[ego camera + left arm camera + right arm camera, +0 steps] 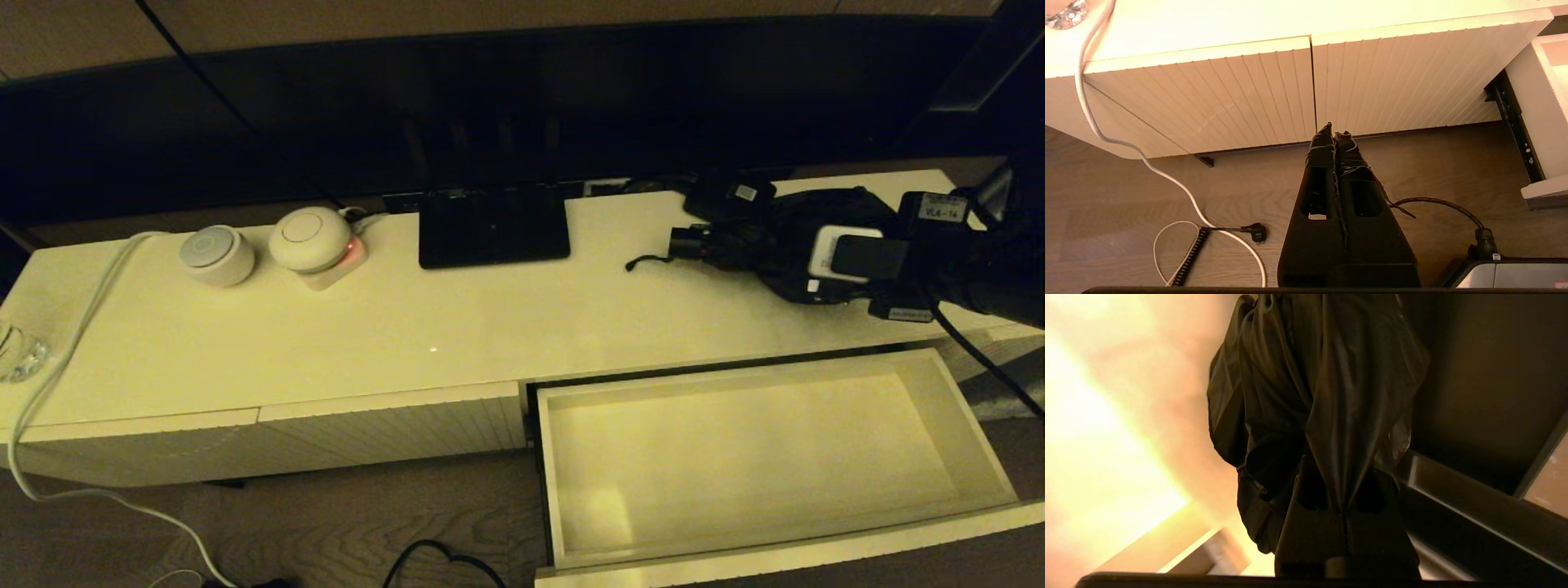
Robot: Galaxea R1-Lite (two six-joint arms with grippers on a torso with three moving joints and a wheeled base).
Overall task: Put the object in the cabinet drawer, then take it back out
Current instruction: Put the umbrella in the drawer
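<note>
1. One drawer (767,457) stands pulled fully out nearest the robot, its shallow cream tray bare inside, so the umbrella is not in it.
2. Low down, off the cabinet's front, the left gripper (1334,136) hangs parked over the wooden floor with its fingers pressed together and nothing between them.
3. Farther back, on the cabinet top (408,327) just behind the drawer's opening, the right gripper (780,253) sits on the black umbrella (784,229); the wrist view shows its jaws pinched nearly closed on a fold of loose fabric (1327,396).
4. Judging by that hold, the grasp is on cloth rather than the shaft, so the lowering should be slow and far enough back that the sagging bundle, handle (694,243) and strap loop (649,262) clear the drawer's rear wall.
5. Lower it onto the cabinet top behind the drawer before letting go.
6. Farthest back, the flat black stand (494,224) lies well apart.
</note>
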